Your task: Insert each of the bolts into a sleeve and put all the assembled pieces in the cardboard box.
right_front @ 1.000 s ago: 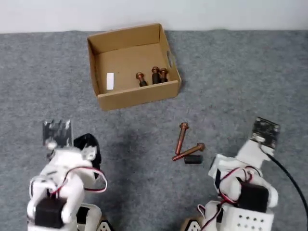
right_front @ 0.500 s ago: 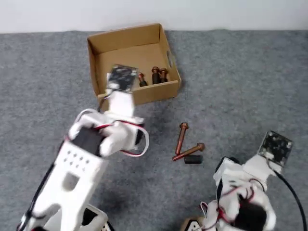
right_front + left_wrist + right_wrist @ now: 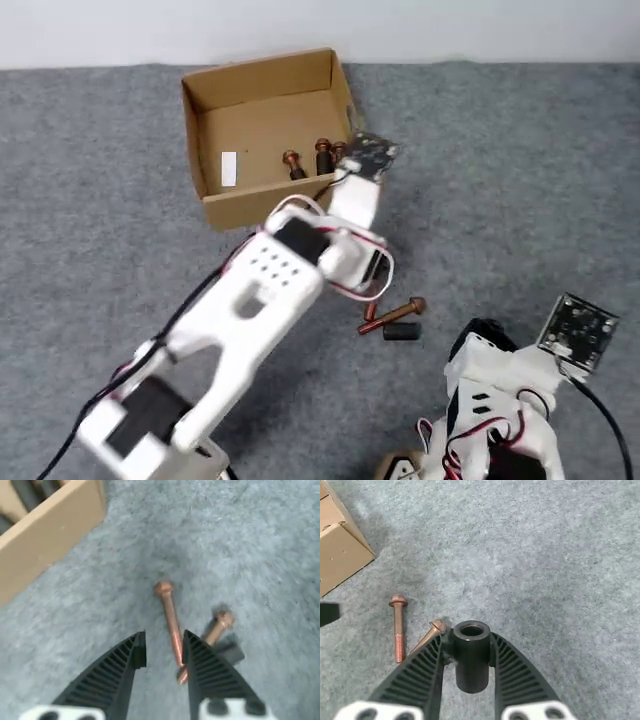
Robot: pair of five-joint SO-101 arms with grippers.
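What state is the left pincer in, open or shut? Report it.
Open. In the left wrist view the left pincer has its fingers spread apart, and the shaft of a copper bolt shows through the gap between them.

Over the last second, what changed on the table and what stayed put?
The left arm swung from its folded rest at the table's left, past the cardboard box, and holds its open left gripper over one loose copper bolt. The right arm drew back slightly. Both loose bolts, the black sleeve on the carpet and the three pieces in the box stayed put.
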